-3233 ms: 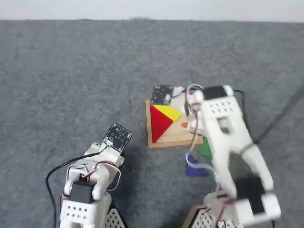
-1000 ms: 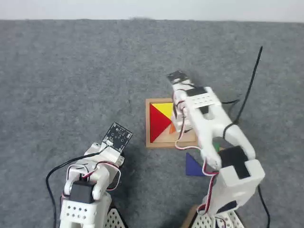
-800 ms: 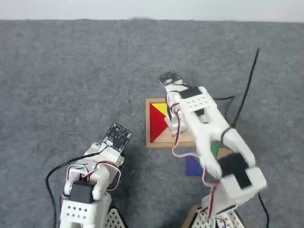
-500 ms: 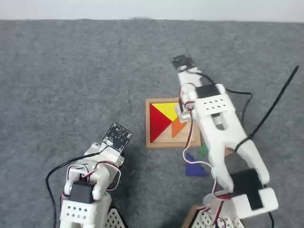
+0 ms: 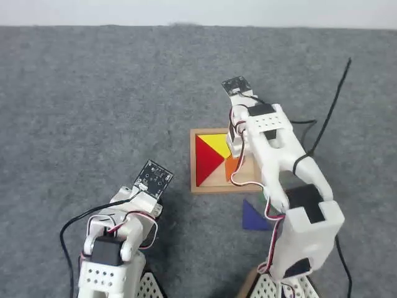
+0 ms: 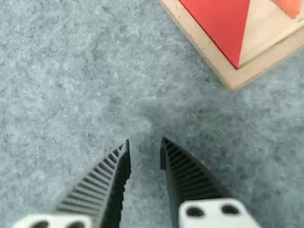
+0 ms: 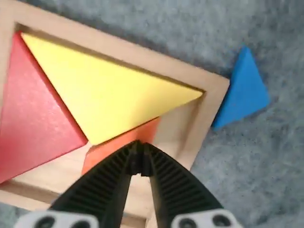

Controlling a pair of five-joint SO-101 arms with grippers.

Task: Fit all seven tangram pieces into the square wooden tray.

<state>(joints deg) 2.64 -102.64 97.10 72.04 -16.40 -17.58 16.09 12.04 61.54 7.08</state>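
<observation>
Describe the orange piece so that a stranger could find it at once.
Start at the square wooden tray in the middle of the grey mat. In the high view, a red triangle fills its left part and a yellow triangle its far part. The orange piece lies against both where their tips meet, under the right gripper, and is the only orange thing there.

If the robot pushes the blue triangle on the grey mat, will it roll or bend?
Probably neither. The blue triangle lies flat with straight edges, so it should slide, not roll. It looks solid like the red piece in the wooden tray, so bending seems unlikely. The fuzzy grey mat may drag on it a little.
</observation>
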